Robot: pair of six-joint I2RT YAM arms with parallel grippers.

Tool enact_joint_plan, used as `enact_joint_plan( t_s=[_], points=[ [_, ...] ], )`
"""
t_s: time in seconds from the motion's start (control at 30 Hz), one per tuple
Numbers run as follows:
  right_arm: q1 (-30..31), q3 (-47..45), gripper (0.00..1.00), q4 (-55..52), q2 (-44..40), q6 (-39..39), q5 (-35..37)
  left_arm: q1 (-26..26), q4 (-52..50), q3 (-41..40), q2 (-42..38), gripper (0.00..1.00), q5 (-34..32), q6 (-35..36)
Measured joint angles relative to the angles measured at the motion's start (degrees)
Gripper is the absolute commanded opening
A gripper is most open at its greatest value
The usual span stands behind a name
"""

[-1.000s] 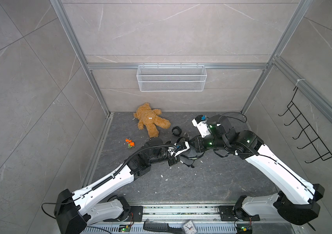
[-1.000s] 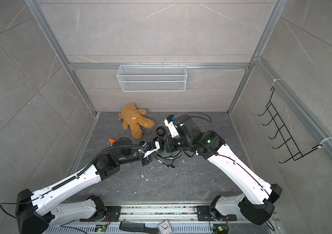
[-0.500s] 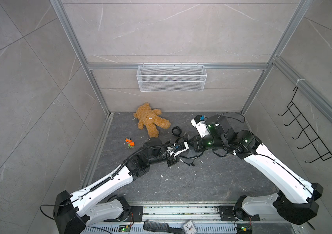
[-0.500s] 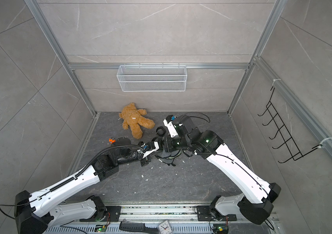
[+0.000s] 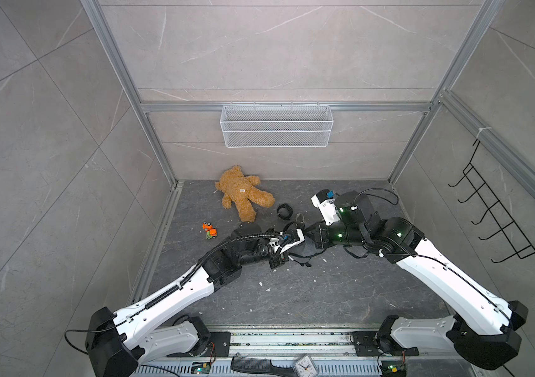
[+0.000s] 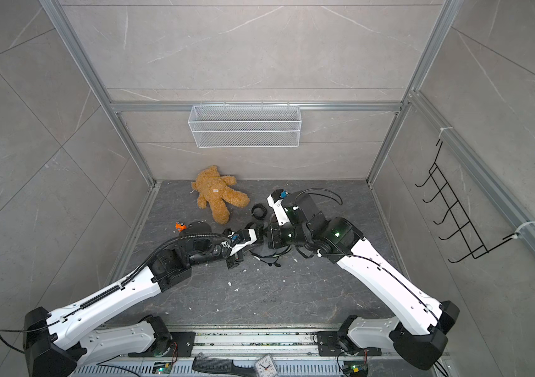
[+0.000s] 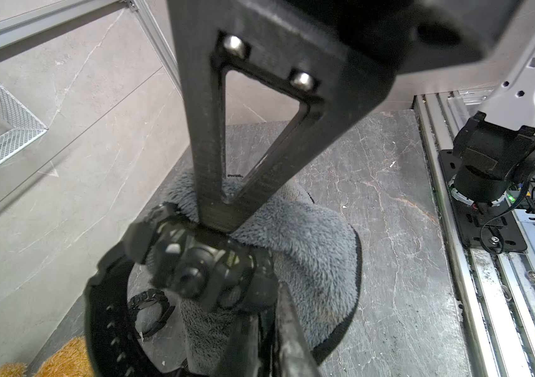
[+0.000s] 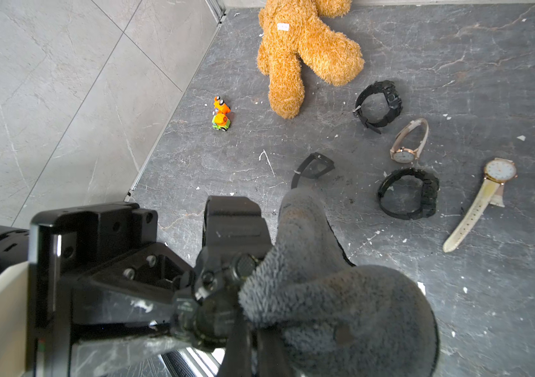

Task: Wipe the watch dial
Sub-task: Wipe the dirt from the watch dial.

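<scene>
Two robot arms meet low over the middle of a dark stone floor. The left gripper (image 8: 191, 303) is clamped on a chunky black watch (image 7: 201, 264), holding it up off the floor with its strap looping down. The right gripper (image 7: 217, 225) is closed on a fluffy grey cloth (image 8: 331, 293), and the cloth is bunched against the watch face. Compared with a second ago almost nothing has shifted: both arms sit in the same pose, with only a slight nudge of the right arm toward the right. That suggests the wipe is under way in small rubbing strokes rather than finished. In the right wrist view, other watches lie spare on the floor beyond the cloth, near a brown teddy bear (image 5: 241, 192) and a small orange toy truck (image 8: 220, 114). A wire basket (image 6: 245, 125) hangs on the back wall.
</scene>
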Motion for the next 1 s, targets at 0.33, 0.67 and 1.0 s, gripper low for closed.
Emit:
enact_joint_plan(
  t_s=[0.33,0.67,1.0],
  points=[
    [0.0,-5.1,0.00,3.4,-3.2,2.6,0.0,0.3,-2.5,1.0,0.5,0.00,1.2,0.0],
    [-0.3,-12.1,0.00,3.1,-5.4,5.9,0.7,1.5,0.9,4.2,3.6,0.00,2.8,0.0],
    [-0.3,-13.2,0.00,-1.9,-5.4,7.0,1.0,1.9,10.0,7.8,5.1,0.00,5.3,0.0]
  ],
)
